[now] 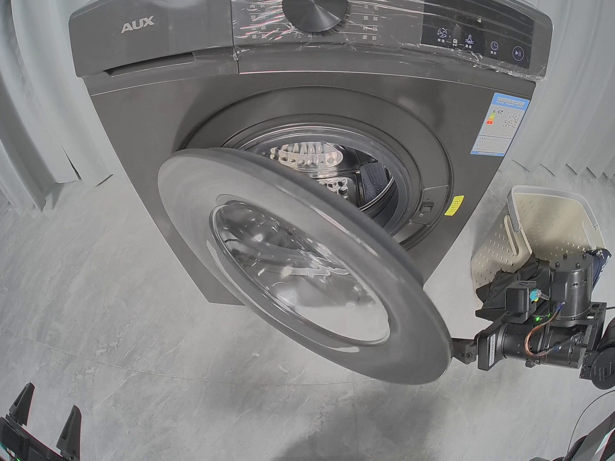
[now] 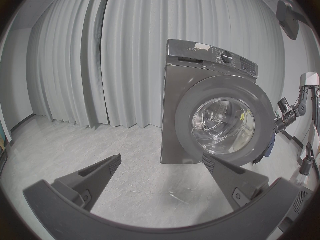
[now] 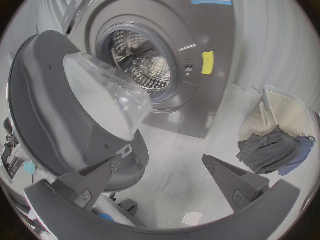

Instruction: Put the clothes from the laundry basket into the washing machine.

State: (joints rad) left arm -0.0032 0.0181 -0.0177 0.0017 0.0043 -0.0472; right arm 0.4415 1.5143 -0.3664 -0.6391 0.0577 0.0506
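Observation:
The grey washing machine [image 1: 307, 97] stands with its round door [image 1: 301, 264] swung wide toward me, and the steel drum [image 3: 143, 64] is open to view. A pale laundry basket [image 1: 557, 219] stands upright on the floor to the machine's right. Dark grey clothes [image 3: 266, 150] and a blue piece [image 3: 301, 149] spill from its mouth. My right gripper [image 1: 462, 351] is open at the door's outer rim, with one finger [image 3: 110, 165] close beside that rim and nothing held. Low at the left, far from the machine, my left gripper [image 1: 50, 401] is open and empty.
Pale curtains [image 2: 133, 50] hang behind and beside the machine. The open door juts out over the grey floor [image 1: 128, 328] between me and the drum. A small white scrap [image 3: 191, 218] lies on the floor near the right gripper.

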